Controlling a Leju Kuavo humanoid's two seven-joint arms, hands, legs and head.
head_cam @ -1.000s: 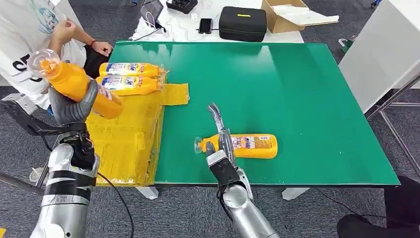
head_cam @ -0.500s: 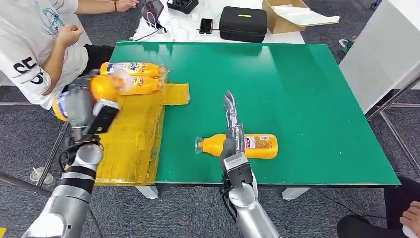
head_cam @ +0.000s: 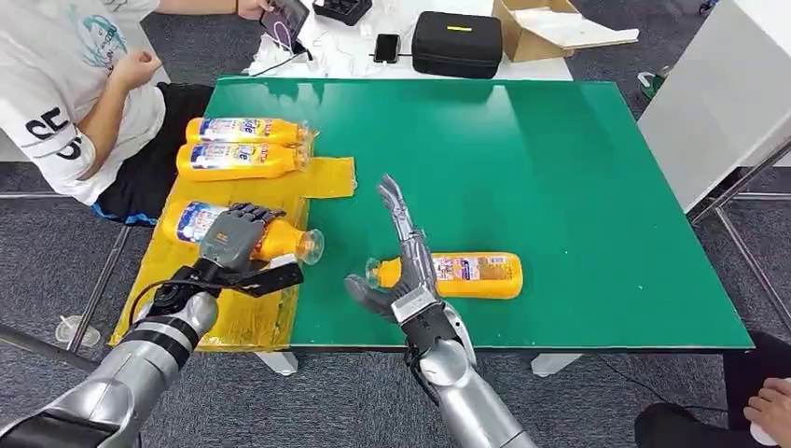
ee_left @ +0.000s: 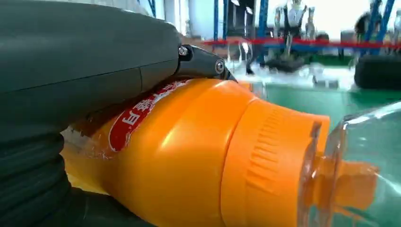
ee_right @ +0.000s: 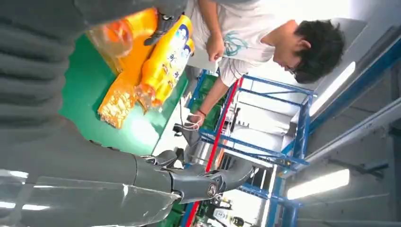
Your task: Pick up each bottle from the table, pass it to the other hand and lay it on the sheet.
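My left hand [head_cam: 239, 235] grips an orange bottle [head_cam: 264, 239] lying on the yellow sheet [head_cam: 233, 280] at the counter's [head_cam: 560, 168] near left. Two more bottles [head_cam: 241, 146] lie side by side at the sheet's far end. My right hand [head_cam: 403, 271] is released, fingers [head_cam: 395, 213] straight, just beside the last bottle [head_cam: 466, 274] on the green counter.

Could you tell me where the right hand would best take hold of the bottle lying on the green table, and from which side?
Probably around the labelled body, from above. The bottle lies flat on the green table, neck toward the robot's left. The body is its widest, straightest part, while the neck tapers to a clear cap. The right hand hovers open just over the neck end, so a short move along the body should suffice.
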